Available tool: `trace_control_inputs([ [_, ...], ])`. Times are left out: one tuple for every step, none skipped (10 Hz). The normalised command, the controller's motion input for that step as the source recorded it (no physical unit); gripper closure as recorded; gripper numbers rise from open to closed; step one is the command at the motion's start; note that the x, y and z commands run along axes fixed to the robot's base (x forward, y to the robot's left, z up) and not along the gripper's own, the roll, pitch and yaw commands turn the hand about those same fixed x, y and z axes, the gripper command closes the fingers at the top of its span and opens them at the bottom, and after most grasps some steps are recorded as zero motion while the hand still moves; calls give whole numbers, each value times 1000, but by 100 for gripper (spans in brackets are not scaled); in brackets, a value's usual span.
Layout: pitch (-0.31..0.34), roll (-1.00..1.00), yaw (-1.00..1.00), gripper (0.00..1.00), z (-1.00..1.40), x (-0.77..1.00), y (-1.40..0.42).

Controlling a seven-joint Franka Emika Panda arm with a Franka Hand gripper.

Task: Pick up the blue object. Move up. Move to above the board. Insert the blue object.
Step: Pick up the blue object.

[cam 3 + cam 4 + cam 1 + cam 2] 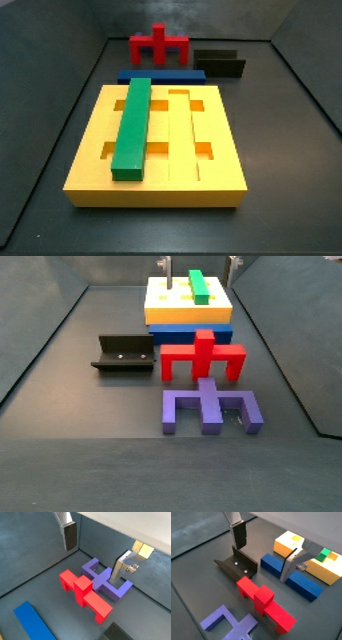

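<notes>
The blue object point(298, 579) is a long dark-blue bar lying flat on the floor against the short side of the yellow board point(288, 543). It also shows in both side views point(160, 76) point(187, 334) and in a wrist view point(33, 622). The board point(214, 150) point(167, 311) carries a green bar point(134, 125) in one groove. My gripper point(263, 562) point(92, 564) is open and empty, high above the floor. Both fingers hang over the red pronged piece without touching it.
The black fixture point(238, 568) point(123, 353) stands beside the blue bar. A red pronged piece point(264, 601) point(201, 356) and a purple pronged piece point(103, 579) point(207, 406) lie beyond it. Grey walls close in the floor.
</notes>
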Motion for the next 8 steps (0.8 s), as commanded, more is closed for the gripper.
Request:
trace_control_inputs([
  [0, 0, 0, 0, 0, 0, -26],
  [0, 0, 0, 0, 0, 0, -20],
  [0, 0, 0, 0, 0, 0, -31],
  [0, 0, -11, 0, 0, 0, 0],
  [0, 0, -46, 0, 0, 0, 0],
  [0, 0, -86, 0, 0, 29, 0],
  [0, 0, -154, 0, 0, 57, 0],
  [0, 0, -174, 0, 0, 40, 0],
])
